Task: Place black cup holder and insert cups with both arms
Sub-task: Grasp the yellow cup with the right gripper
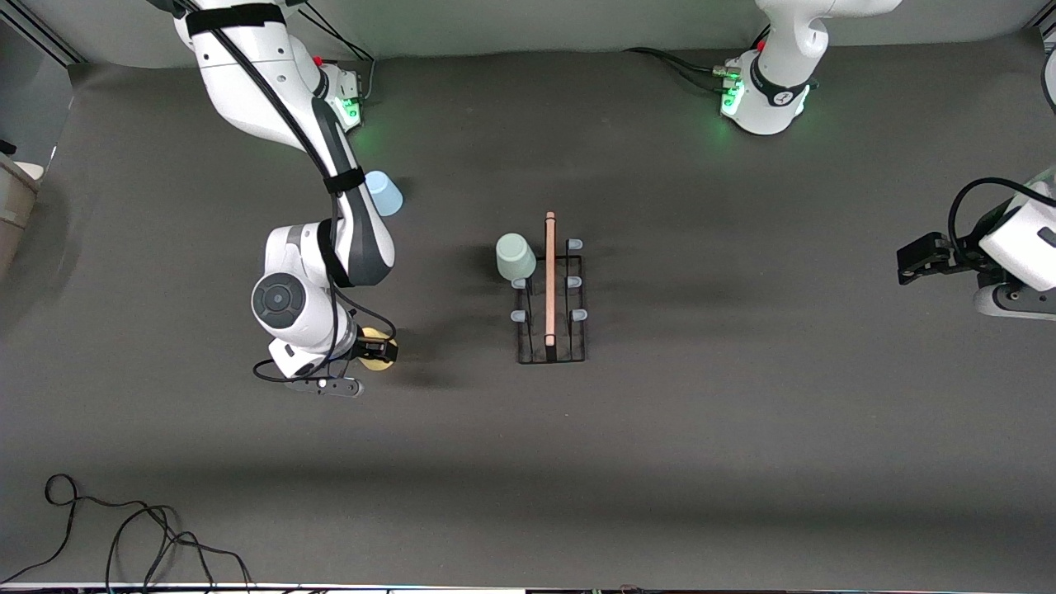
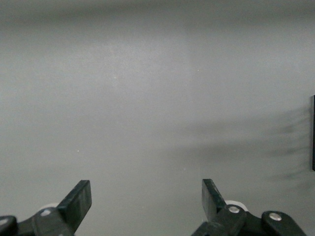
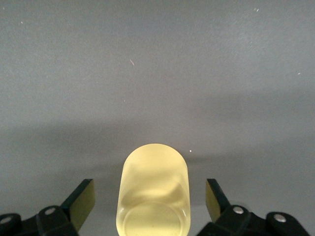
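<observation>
Right gripper (image 3: 149,201), fingers wide open w/ nothing gripped, straddles yellow cup (image 3: 152,191) standing upside down on bench (image 1: 660,462): centre, then close gently; left gripper (image 2: 146,199) waits open, empty.

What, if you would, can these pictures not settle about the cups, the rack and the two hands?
- Yellow cup: its lower end is cut off by the right wrist view's edge; in the front view the open right hand covers much of it.
- Light blue cup: partly hidden by the right arm.
- Black cup holder: only a sliver at the left wrist view's edge.
- Left hand: open over bare table.
</observation>
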Robot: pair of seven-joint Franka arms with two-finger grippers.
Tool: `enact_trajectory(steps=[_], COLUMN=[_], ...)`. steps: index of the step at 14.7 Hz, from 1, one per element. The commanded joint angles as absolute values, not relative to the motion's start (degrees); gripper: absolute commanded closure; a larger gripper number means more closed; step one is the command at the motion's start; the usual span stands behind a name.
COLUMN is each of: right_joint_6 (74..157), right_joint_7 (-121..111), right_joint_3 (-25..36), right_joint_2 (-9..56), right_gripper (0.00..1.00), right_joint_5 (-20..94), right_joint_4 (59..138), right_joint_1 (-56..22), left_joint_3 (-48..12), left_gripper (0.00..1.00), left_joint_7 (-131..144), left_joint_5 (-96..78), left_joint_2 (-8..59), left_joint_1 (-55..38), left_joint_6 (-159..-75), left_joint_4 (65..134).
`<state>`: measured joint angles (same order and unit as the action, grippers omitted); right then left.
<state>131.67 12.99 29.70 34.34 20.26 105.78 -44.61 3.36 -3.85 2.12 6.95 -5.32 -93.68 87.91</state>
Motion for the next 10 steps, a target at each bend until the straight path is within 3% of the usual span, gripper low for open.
enact_trajectory(steps=[1, 7, 10], right_joint_6=[133.5, 136.32, 135.97], right_joint_7=[10.55, 10.55, 8.8], right_joint_3=[29.53, 29.18, 29.09], right_joint_2=[35.24, 35.33, 35.24], right_gripper=[0.0, 0.0, 0.0], right_joint_5=[22.59, 22.85, 28.37], right_joint_4=[106.95, 110.21, 110.21], right_joint_1=[-44.65, -44.65, -45.09], left_joint_3=[3.52, 3.52, 3.52], left_gripper=[0.0, 0.0, 0.0], left_joint_7=[-2.72, -2.72, -2.72], left_joint_5=[2.9, 2.29, 2.37], left_joint_2=[6.68, 7.03, 7.38], left_joint_1=[-6.15, -5.71, -6.06], left_joint_6=[-94.39, -94.83, -94.83], left_joint_4=[88.33, 88.24, 88.24])
